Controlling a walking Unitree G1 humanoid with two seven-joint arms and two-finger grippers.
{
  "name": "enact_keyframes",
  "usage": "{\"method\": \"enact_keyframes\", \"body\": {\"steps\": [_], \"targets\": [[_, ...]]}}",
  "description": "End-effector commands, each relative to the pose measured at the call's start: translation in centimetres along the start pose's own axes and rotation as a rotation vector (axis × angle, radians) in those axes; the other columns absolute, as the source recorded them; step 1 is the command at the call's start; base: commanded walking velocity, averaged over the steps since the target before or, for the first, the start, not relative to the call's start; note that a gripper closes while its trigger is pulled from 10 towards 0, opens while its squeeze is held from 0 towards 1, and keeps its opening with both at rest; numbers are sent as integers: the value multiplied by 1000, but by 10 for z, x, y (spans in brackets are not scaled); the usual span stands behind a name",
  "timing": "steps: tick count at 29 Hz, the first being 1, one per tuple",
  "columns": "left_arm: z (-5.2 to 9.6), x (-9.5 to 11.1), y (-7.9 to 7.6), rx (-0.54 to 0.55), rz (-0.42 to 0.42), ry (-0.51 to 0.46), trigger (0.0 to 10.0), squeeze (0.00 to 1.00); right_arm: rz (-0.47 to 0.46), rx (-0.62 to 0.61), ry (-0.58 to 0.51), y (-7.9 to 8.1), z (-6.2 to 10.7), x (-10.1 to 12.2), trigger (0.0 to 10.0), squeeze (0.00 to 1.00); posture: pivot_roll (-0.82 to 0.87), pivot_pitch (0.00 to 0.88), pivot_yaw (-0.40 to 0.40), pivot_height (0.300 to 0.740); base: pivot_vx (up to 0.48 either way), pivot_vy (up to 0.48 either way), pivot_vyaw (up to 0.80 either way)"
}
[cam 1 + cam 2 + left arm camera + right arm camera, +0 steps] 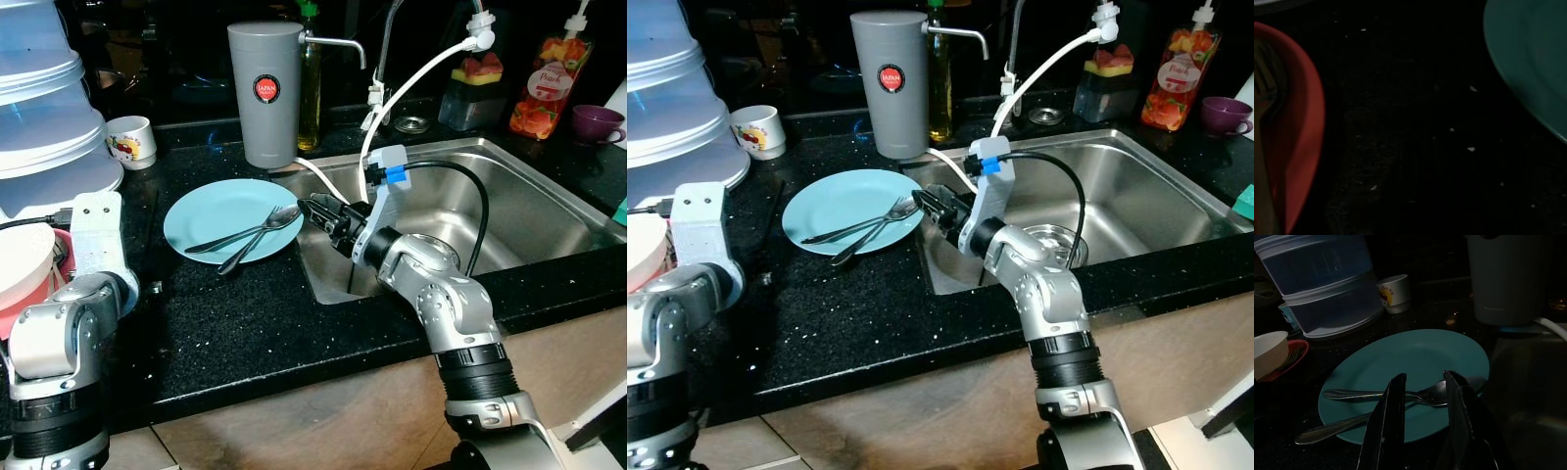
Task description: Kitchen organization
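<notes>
A teal plate (211,208) lies on the black counter (245,323) just left of the sink. A spoon (282,219) and a fork (225,238) rest crossed on it, heads toward the sink. My right gripper (315,209) hovers at the plate's right edge, level with the spoon's bowl. In the right wrist view the gripper (1425,378) is open, its two black fingers (1393,411) straddling the spoon's bowl (1442,390) from just above. My left arm (93,250) hangs over the counter left of the plate, beside a red bowl (1305,122).
A grey water jug (263,93) stands behind the plate, a small printed cup (130,140) and stacked clear containers (44,108) to its left. The steel sink (529,211) holds a round metal object. Bottles (549,83) and a purple cup (595,122) line the back right.
</notes>
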State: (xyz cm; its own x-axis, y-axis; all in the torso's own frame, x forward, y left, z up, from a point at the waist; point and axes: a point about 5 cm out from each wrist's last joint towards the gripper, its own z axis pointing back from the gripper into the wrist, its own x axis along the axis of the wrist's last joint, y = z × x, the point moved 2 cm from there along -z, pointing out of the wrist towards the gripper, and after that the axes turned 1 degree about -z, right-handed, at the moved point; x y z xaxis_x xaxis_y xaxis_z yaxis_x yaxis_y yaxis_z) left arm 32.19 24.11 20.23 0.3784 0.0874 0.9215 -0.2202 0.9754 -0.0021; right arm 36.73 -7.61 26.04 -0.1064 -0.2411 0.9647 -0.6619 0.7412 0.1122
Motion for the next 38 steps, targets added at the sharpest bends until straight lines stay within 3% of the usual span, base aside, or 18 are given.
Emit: {"method": "enact_keyframes", "body": {"steps": [1, 7, 12, 15, 16, 22, 24, 25, 29, 31, 32, 33, 34, 35, 38], "targets": [[-6, -25, 0, 2, 13, 120, 0, 0, -8, 9, 5, 1, -1, 2, 10000, 0, -11, 66, 30, 740, 0, 0, 0], [-7, -20, 1, 7, 21, 91, 0, 0, -8, 9, 3, 1, -1, 2, 10000, 0, -12, 66, 31, 740, 0, 0, 0], [-6, -3, 0, 9, -13, -36, 0, 0, -7, 9, -2, 1, -1, 4, 10000, 0, -11, 66, 31, 740, 0, 0, 0], [0, 21, -8, -19, -64, -204, 0, 0, -8, 9, -7, 2, -2, 5, 10000, 0, -11, 66, 31, 740, 0, 0, 0], [0, 21, -8, -19, -64, -204, 0, 0, -8, 9, -7, 2, -2, 5, 10000, 0, -11, 66, 31, 740, 0, 0, 0], [23, 72, -24, -65, -101, -544, 0, 0, -17, 6, -29, 2, -2, 12, 10000, 0, -13, 66, 32, 740, 0, 0, 0], [26, 76, -26, -82, -98, -578, 0, 0, -18, 6, -32, 2, -2, 12, 10000, 0, -13, 66, 32, 740, 0, 0, 0], [29, 80, -29, -100, -99, -606, 0, 0, -21, 4, -36, 2, -2, 13, 10000, 0, -12, 65, 29, 740, 0, 0, 0], [40, 80, -62, -361, -114, -662, 0, 0, -68, -48, -98, -3, -3, 24, 10000, 0, -14, 65, 29, 740, 0, 0, 0], [52, 78, -78, -506, -121, -699, 0, 0, -158, -107, -168, -11, -3, 34, 10000, 0, -16, 65, 28, 740, 0, 0, 0], [52, 78, -78, -506, -121, -699, 0, 0, -158, -107, -168, -11, -3, 34, 10000, 0, -16, 65, 28, 740, 0, 0, 0], [57, 76, -84, -575, -119, -712, 0, 0, -224, -126, -210, -14, -2, 40, 10000, 278, -13, 65, 27, 740, 0, 0, 0], [57, 76, -84, -575, -119, -712, 0, 0, -224, -126, -210, -14, -2, 40, 10000, 278, -13, 65, 27, 740, 0, 0, 0], [62, 65, -97, -708, -145, -685, 0, 0, -334, -102, -280, -13, 0, 48, 10000, 1000, -16, 62, 28, 740, 0, 0, 0], [65, 53, -107, -811, -184, -645, 0, 0, -409, -37, -322, -5, 1, 53, 10000, 1000, -17, 58, 28, 740, 0, 0, 0]]}}
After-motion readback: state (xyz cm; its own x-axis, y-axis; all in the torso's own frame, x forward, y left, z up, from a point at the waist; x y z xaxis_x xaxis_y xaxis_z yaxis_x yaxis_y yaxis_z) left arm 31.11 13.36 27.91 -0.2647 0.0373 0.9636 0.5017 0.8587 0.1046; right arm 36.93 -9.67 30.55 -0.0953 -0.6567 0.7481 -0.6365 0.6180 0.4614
